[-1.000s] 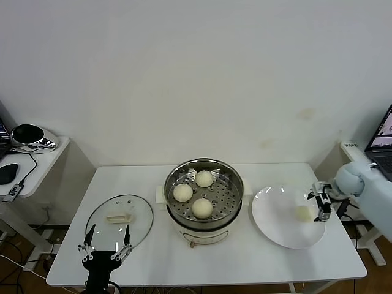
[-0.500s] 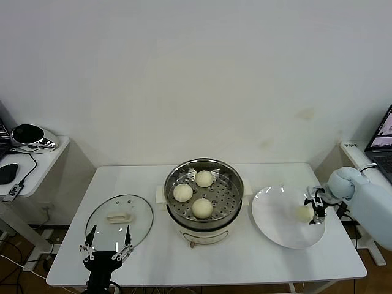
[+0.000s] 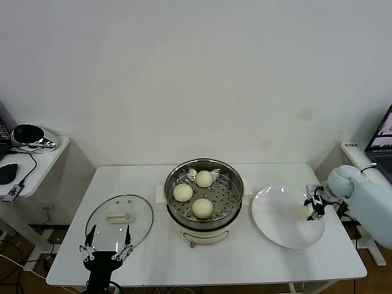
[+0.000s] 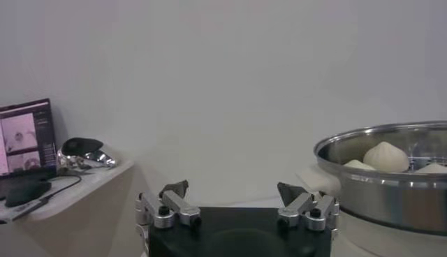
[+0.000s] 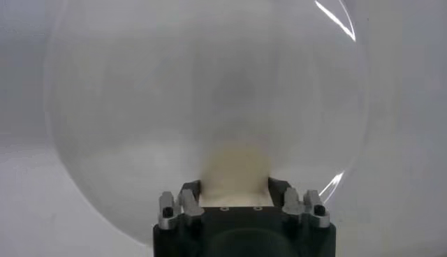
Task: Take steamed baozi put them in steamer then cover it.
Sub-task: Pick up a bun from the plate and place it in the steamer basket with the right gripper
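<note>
Three baozi lie on the perforated tray of the steamer at the table's middle. A fourth baozi sits on the right side of the white plate. My right gripper is down at it. In the right wrist view the baozi fills the gap of the right gripper, a finger against each side. The glass cover lies flat on the table at the left. My left gripper is open and empty at its near edge.
A side table with a mouse and a shiny object stands at the far left. A laptop stands at the far right. The left wrist view shows the left gripper, the steamer's rim and a baozi inside.
My right gripper has moved down over the plate's right side and come round the fourth baozi. The left arm has not moved.
</note>
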`<action>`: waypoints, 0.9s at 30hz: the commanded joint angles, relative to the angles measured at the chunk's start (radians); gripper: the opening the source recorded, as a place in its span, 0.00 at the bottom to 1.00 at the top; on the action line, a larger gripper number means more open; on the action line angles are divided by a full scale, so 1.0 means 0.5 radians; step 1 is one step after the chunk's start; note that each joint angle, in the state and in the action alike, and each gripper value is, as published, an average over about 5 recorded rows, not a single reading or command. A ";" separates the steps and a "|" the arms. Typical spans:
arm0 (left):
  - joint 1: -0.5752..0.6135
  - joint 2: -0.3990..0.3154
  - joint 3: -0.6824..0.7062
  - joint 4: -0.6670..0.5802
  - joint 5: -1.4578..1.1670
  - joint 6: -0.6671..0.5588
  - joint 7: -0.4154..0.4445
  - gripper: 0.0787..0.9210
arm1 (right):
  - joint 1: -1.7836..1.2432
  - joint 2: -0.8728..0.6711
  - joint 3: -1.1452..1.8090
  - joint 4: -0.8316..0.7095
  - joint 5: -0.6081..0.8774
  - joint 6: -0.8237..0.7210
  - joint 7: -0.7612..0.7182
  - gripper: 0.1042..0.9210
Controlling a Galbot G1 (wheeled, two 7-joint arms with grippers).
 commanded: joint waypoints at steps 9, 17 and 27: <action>-0.020 0.012 0.025 -0.020 0.007 0.012 0.006 0.88 | 0.965 -0.370 -0.822 0.653 0.607 -0.294 -0.022 0.54; -0.078 0.026 0.054 -0.010 0.005 0.029 0.012 0.88 | 1.965 -0.258 -1.661 1.078 1.170 -0.498 0.099 0.56; -0.089 0.035 0.041 -0.007 -0.001 0.032 0.013 0.88 | 2.032 0.279 -1.739 1.177 1.735 -0.904 0.399 0.57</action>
